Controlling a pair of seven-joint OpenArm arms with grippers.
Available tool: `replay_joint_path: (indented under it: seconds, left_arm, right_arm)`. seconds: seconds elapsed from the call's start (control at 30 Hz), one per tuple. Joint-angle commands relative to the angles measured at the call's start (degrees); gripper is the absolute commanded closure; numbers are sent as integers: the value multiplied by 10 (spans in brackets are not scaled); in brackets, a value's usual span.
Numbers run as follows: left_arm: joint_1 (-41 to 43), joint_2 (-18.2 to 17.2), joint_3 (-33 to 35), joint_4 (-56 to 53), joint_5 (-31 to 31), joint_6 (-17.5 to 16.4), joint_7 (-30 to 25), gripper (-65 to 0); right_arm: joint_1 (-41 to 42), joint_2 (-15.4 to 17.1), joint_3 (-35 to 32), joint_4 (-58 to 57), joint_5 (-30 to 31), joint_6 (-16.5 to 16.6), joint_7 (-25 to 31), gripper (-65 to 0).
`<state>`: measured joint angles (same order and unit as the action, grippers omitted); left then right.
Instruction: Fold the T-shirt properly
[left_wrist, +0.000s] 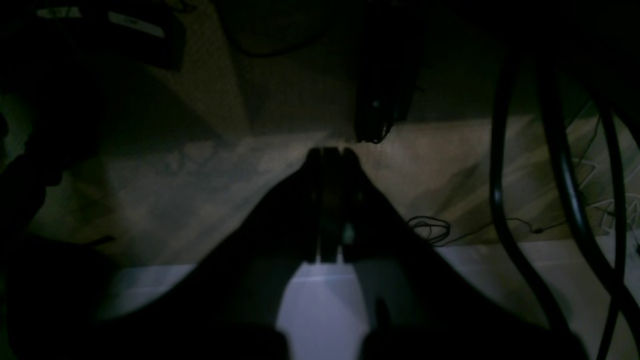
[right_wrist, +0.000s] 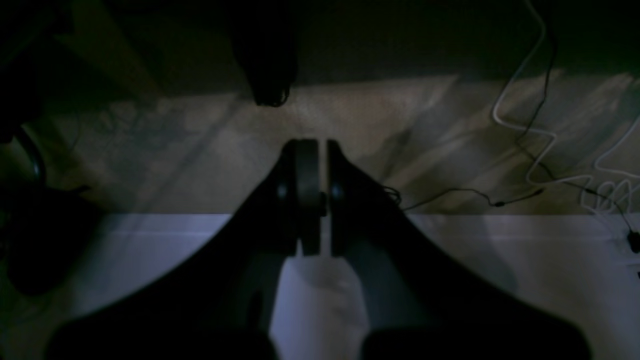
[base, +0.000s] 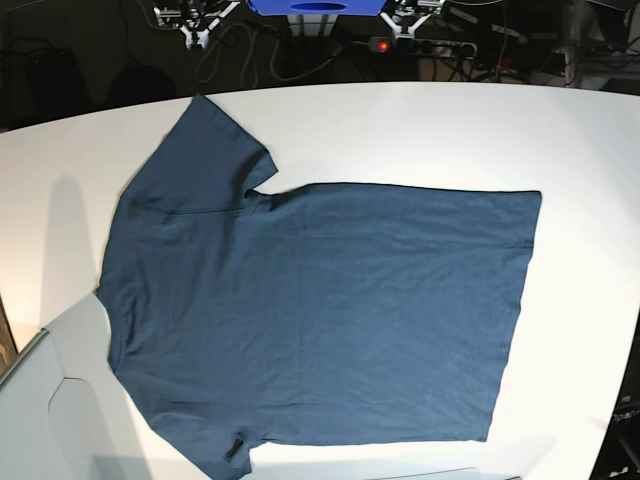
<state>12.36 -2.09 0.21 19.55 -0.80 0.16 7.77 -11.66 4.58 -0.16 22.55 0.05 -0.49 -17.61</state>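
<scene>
One white worktop (base: 400, 110) fills most of the base view, and on it the T-shirt (base: 320, 310), dark navy blue, lies spread flat. Its neck end points toward the worktop's left edge and its straight hem toward the right edge. One short sleeve (base: 205, 150) reaches toward the far left corner; the other sleeve (base: 215, 450) lies at the near edge, its tip slightly turned over. Light creases run across the body. Both arms show at the top edge of the base view. In the dim wrist views each gripper hangs above a pale surface's edge with floor and loose cables (right_wrist: 540, 135) beyond. The left gripper (left_wrist: 328, 152) has its jaws pressed together on nothing, and the right gripper (right_wrist: 312, 145) likewise, with only a thin slit between its pads.
</scene>
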Motion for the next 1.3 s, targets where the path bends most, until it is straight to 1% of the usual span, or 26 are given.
replay_joint_path:
  seconds: [0.0,0.73,0.83,0.9,0.97,1.0,1.07,1.17,1.27]
  left_arm:
    - [4,-2,1,2,2,-1,4,0]
    - [8,-3,0,3,-1,-1,3,0]
    - [16,-17,-4,3,-3,-1,-22,0]
    - [34,-22,-4,7,-3,-1,-54,0]
    - [57,-24,-3,32,-3,-1,-80,0]
    - [72,-31,-4,53,-3,-1,-86,0]
    - [107,-43,-5,111,-4,-1,-86,0]
    - [156,-49,-6,199,-4,-1,-86,0]
    - [200,-59,-6,275,-5,-1,-86,0]
  right_arm:
    - [-3,3,-1,2,-1,8,-4,0]
    - [-6,3,-1,4,-1,9,0,0]
    - [-9,4,-1,5,-1,9,1,0]
    - [-17,11,-1,6,-1,10,2,0]
    - [-34,16,-1,39,-1,10,2,0]
    - [-49,20,-1,65,-1,10,2,0]
    - [-90,28,-1,139,-1,10,-2,0]
    - [-153,35,-1,247,-1,10,-4,0]
    - [-205,48,1,338,-1,10,-5,0]
